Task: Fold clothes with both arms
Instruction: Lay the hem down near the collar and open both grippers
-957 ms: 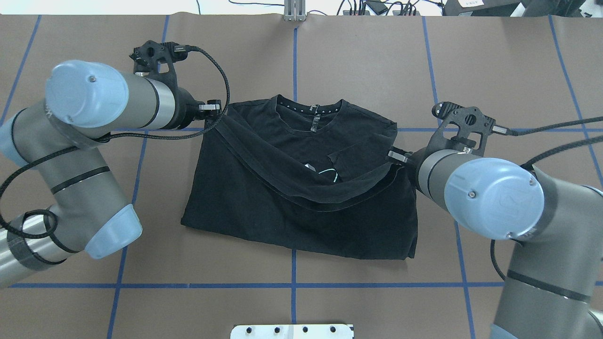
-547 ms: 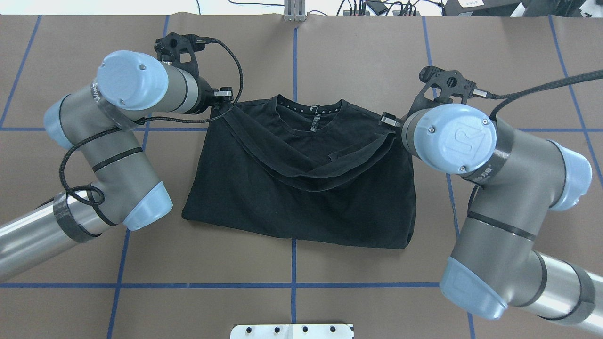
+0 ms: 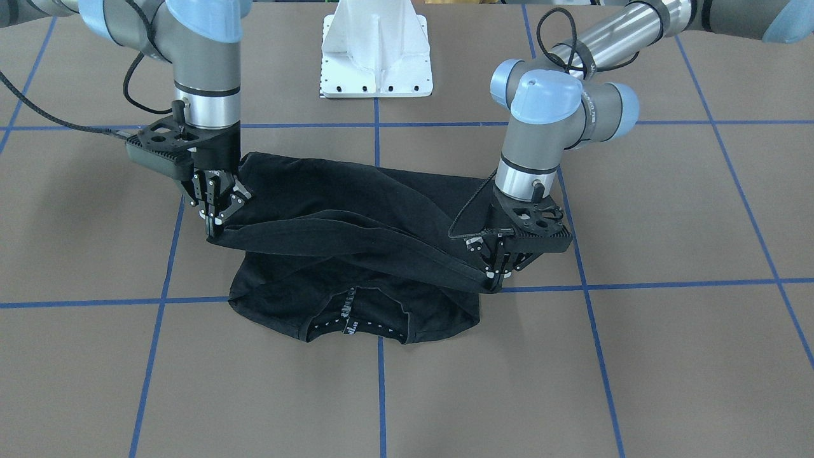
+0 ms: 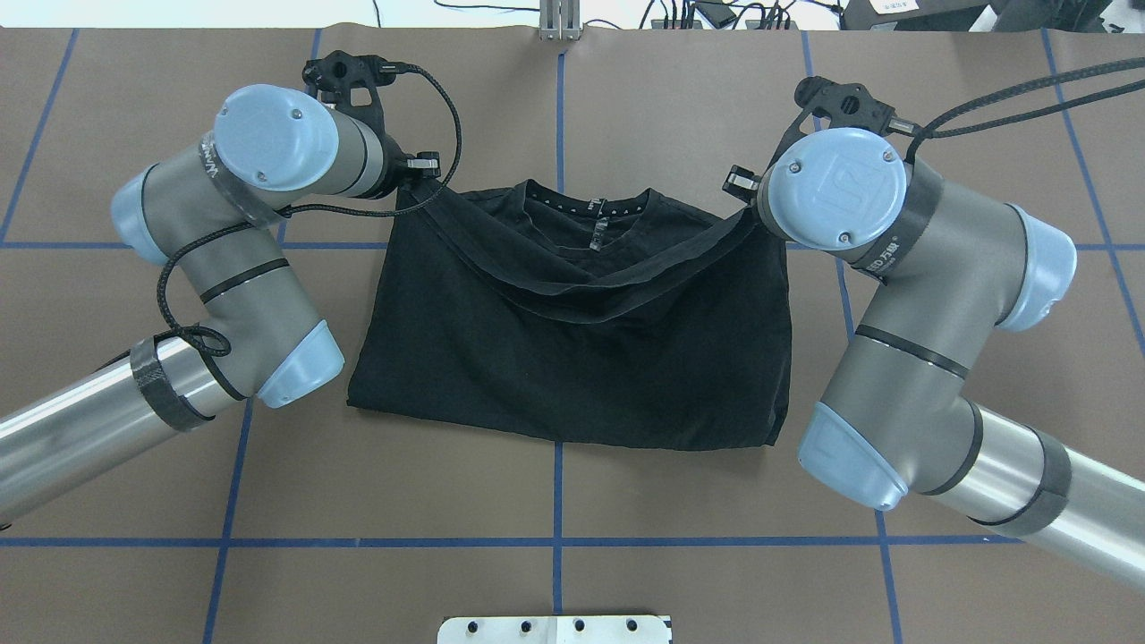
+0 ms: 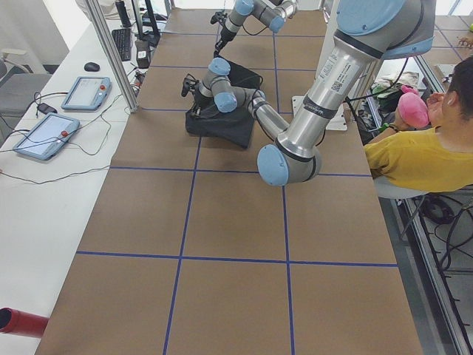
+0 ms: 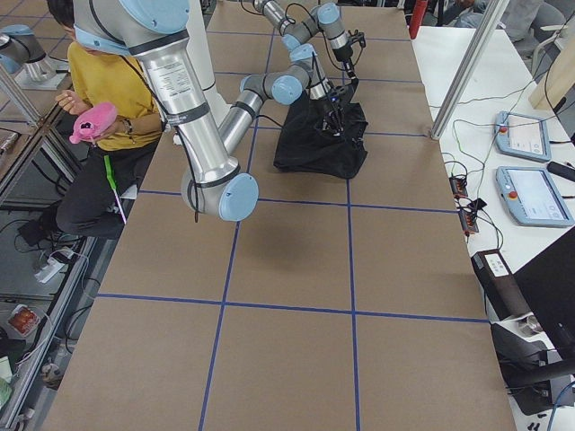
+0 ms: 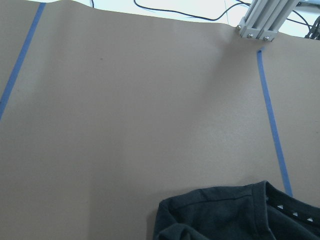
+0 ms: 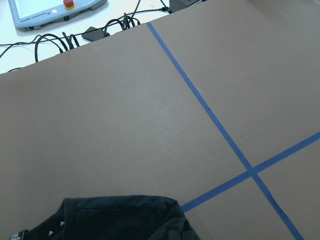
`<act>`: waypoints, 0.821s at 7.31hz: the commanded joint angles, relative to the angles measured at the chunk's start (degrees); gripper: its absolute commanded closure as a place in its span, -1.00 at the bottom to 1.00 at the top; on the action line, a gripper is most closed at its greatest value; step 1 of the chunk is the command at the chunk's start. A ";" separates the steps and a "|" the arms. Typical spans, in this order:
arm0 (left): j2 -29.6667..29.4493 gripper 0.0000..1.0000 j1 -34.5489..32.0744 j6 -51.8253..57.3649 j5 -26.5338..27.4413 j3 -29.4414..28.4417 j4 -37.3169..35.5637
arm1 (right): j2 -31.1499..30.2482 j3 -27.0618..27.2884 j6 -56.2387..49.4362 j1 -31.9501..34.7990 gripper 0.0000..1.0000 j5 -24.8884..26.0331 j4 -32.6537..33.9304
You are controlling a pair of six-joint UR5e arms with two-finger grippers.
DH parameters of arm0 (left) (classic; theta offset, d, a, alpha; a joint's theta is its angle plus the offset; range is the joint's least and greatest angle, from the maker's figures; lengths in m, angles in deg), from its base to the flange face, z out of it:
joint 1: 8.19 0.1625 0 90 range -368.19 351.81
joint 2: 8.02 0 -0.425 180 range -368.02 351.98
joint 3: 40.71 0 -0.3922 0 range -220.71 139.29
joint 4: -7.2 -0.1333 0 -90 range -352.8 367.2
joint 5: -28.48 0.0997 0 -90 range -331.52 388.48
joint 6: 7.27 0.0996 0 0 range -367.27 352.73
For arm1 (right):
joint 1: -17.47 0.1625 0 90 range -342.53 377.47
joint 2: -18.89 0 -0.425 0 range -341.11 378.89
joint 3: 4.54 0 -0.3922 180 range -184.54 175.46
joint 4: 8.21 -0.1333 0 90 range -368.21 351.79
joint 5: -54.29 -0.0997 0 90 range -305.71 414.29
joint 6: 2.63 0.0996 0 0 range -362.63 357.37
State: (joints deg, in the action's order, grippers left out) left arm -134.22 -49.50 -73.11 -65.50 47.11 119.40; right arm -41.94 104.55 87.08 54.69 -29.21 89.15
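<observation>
Over brown table (image 3: 636, 356), left end effector (image 3: 498, 275) and right end effector (image 3: 213, 224) clamp T-shirt (image 3: 356, 219) hem.

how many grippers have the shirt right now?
2. Left gripper pinches one corner of the raised hem, right gripper the other; the shirt sags between them.

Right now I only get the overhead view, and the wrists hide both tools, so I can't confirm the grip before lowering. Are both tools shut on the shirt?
Observer: Yes. The front-facing view shows the left tool and right tool each pinching the raised edge of the shirt.
Operator: Anyone near the table?
Observer: A person in yellow sits close by the robot's base, holding a pink object.
</observation>
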 commanded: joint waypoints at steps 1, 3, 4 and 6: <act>-2.63 1.00 0.00 0.54 0.46 -6.48 2.13 | 0.18 -6.15 -1.54 1.18 1.00 -0.17 -6.19; -4.31 1.00 -0.09 3.58 1.69 -11.68 4.16 | 0.09 -8.71 -1.73 1.89 1.00 -0.17 -7.27; -4.32 1.00 -0.61 6.66 1.69 -12.14 4.16 | -0.17 -8.80 -1.73 1.97 1.00 -0.17 -7.27; -4.40 1.00 -1.84 10.97 1.61 -12.32 4.34 | -0.35 -8.81 -3.22 2.67 1.00 -0.17 -7.27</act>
State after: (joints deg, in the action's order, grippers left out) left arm -138.49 -50.46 -65.27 -63.86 35.03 123.60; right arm -42.19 95.83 84.85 56.88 -29.38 81.92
